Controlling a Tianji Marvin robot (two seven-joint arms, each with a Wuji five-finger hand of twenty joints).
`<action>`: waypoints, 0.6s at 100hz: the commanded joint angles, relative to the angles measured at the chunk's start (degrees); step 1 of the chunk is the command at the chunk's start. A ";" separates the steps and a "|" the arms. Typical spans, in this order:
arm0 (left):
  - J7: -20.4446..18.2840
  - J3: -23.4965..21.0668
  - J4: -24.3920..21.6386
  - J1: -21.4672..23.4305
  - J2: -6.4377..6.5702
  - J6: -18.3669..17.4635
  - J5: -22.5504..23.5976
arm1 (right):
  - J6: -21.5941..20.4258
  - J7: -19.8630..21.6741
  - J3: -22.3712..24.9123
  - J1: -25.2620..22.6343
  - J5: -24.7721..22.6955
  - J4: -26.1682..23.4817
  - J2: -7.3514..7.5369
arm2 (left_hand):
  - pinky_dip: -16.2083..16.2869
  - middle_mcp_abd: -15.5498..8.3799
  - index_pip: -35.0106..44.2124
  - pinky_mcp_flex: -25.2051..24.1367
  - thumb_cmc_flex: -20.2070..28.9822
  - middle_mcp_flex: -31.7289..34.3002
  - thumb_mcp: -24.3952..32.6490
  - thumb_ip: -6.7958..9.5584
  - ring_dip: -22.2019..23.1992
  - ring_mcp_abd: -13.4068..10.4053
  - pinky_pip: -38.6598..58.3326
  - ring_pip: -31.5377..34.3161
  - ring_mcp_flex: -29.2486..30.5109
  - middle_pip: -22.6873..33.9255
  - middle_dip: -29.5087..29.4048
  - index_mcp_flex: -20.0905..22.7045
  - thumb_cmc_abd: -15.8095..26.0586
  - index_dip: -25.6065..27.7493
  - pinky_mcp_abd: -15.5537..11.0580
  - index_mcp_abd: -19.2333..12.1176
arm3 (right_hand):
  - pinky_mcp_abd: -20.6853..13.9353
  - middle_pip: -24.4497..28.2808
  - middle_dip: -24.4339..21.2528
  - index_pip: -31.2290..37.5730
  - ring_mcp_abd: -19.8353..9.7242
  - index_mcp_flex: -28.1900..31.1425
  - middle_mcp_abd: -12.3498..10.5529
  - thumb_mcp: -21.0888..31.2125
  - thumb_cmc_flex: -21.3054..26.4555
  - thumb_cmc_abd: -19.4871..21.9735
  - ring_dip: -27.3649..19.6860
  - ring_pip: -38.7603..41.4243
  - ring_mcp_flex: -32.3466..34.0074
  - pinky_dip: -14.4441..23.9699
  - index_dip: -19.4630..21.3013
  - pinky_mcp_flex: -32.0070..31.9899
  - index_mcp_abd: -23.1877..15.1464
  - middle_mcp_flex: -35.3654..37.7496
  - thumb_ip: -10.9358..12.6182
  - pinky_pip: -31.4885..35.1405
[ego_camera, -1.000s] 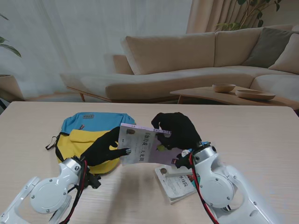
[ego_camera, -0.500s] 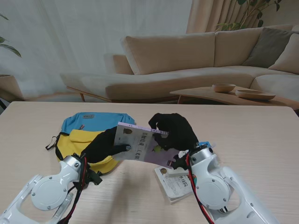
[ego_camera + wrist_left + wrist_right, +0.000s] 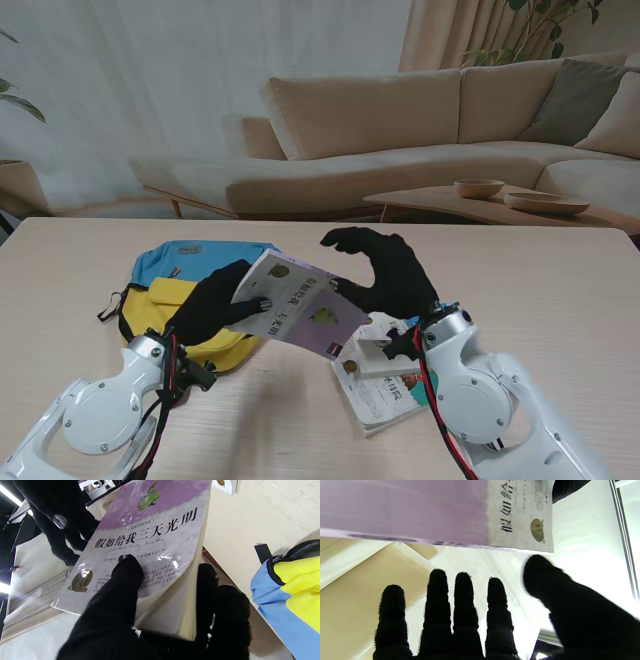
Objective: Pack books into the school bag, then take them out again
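Observation:
A purple and grey book (image 3: 300, 308) hangs tilted above the table, held at its left end by my left hand (image 3: 215, 303). The left wrist view shows the thumb (image 3: 125, 575) pressed on the book's cover (image 3: 150, 537) and the other fingers (image 3: 220, 600) under it. My right hand (image 3: 385, 270) is lifted off the book, fingers (image 3: 462, 597) spread and holding nothing, with the book (image 3: 420, 512) just beyond them. The blue and yellow school bag (image 3: 180, 290) lies on the table behind my left hand. Another book (image 3: 385, 385) rests flat on the table under my right wrist.
The table's far edge (image 3: 320, 222) borders a beige sofa (image 3: 400, 140). A low side table with two bowls (image 3: 520, 195) stands off to the right behind the table. A black bag strap (image 3: 108, 310) trails left of the bag.
My right hand has let go of the purple book and lifted away with fingers spread. The book now tilts down to the right, held only by my left hand, and has shifted slightly leftward.

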 commanded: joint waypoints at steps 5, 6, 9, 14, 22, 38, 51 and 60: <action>0.17 -1.18 -1.62 1.29 -0.72 -0.69 -0.53 | -0.16 0.91 1.77 -1.39 0.93 -0.38 0.10 | 2.08 -3.13 7.39 0.76 7.25 1.34 8.41 -0.10 1.04 -0.13 3.64 2.49 2.04 4.10 1.67 3.12 7.78 7.76 1.13 -6.08 | -1.36 -4.35 -2.30 -3.97 -1.44 -4.63 0.48 -5.97 -2.54 1.22 -2.85 -5.58 -6.20 -2.23 -4.26 -2.73 2.08 -6.69 -1.28 -3.22; 0.24 -1.28 -1.67 1.36 -0.73 -0.75 -0.52 | -0.15 1.03 1.99 -1.51 1.03 -0.39 0.12 | 2.12 -3.15 7.39 0.76 7.25 1.30 8.43 -0.10 1.05 -0.12 3.64 2.48 2.04 4.07 1.67 3.10 7.78 7.78 1.13 -6.08 | -1.47 -4.71 -2.48 -4.23 -1.47 -4.91 0.53 -6.89 -2.49 1.43 -3.17 -6.18 -6.79 -2.41 -4.68 -2.88 2.23 -7.36 -1.39 -3.46; 0.42 -1.58 -1.80 1.59 -0.77 -0.96 -0.52 | -0.10 1.34 2.62 -1.79 1.24 -0.34 0.16 | 2.21 -3.19 7.42 0.76 7.25 1.12 8.45 -0.14 1.06 -0.11 3.64 2.46 2.05 4.00 1.70 3.06 7.80 7.83 1.12 -6.07 | -1.57 -5.36 -2.76 -4.58 -1.63 -5.42 0.65 -8.03 -2.68 1.59 -3.56 -7.00 -7.92 -2.64 -5.17 -3.19 2.69 -8.69 -1.53 -3.78; 0.93 -2.01 -2.03 1.95 -0.89 -1.35 -0.72 | 0.06 1.81 3.58 -2.28 1.86 -0.10 0.20 | 2.36 -3.23 7.46 0.77 7.25 1.02 8.51 -0.16 1.09 -0.16 3.61 2.42 2.04 4.01 1.81 2.99 7.83 7.90 1.11 -6.11 | -1.94 -5.77 -3.00 -5.24 -1.88 -6.83 0.57 -10.72 -2.45 2.48 -4.24 -8.17 -9.27 -3.05 -6.17 -3.57 3.78 -10.79 -1.47 -4.19; 1.68 -2.54 -2.49 2.47 -1.07 -1.78 -1.11 | 0.88 1.76 4.47 -2.95 3.42 0.58 0.03 | 2.54 -3.38 7.52 0.78 7.25 1.06 8.47 -0.24 1.13 -0.21 3.54 2.37 2.03 4.07 1.93 2.89 7.83 7.97 1.07 -6.19 | -1.99 -5.31 -2.92 -5.11 -1.66 -6.84 0.75 -12.76 -1.98 2.84 -4.29 -8.10 -9.45 -3.18 -6.60 -3.75 4.79 -11.31 -1.20 -4.11; 2.44 -3.25 -3.24 2.79 -1.24 -2.74 -1.43 | 2.90 1.98 5.05 -3.27 6.67 2.64 -0.29 | 2.86 -3.44 7.66 0.74 7.25 1.10 8.48 -0.26 1.21 -0.29 3.42 2.31 1.93 4.17 2.10 2.69 7.90 8.06 0.92 -6.23 | -2.16 -4.92 -2.83 -4.71 -1.44 -6.62 1.01 -14.00 -1.78 2.93 -4.16 -7.74 -9.53 -3.09 -6.67 -3.79 5.67 -11.48 -1.05 -3.74; 2.28 -3.62 -3.92 2.60 -1.22 -3.01 -1.88 | 4.32 2.56 4.98 -3.65 9.55 3.88 -0.50 | 3.05 -3.52 7.73 0.72 7.25 1.04 8.42 -0.28 1.25 -0.48 3.33 2.25 1.84 4.22 2.16 2.52 8.01 8.08 0.81 -6.31 | -2.46 -4.99 -2.95 -4.83 -1.38 -7.36 1.25 -16.40 -1.39 3.24 -4.28 -7.82 -10.45 -3.09 -7.07 -4.09 6.53 -12.57 -1.00 -3.60; 2.43 -3.64 -4.22 2.33 -1.30 -3.23 -2.43 | 5.07 2.78 4.65 -3.90 11.35 4.72 -0.64 | 3.14 -3.60 7.81 0.64 7.25 0.83 8.40 -0.28 1.26 -0.61 3.26 2.24 1.86 4.18 2.18 2.46 8.04 8.11 0.68 -6.29 | -2.96 -5.61 -3.34 -5.19 -1.48 -8.37 1.46 -19.59 -1.77 3.80 -4.85 -8.77 -11.23 -3.20 -7.63 -4.14 7.39 -13.81 -0.70 -3.73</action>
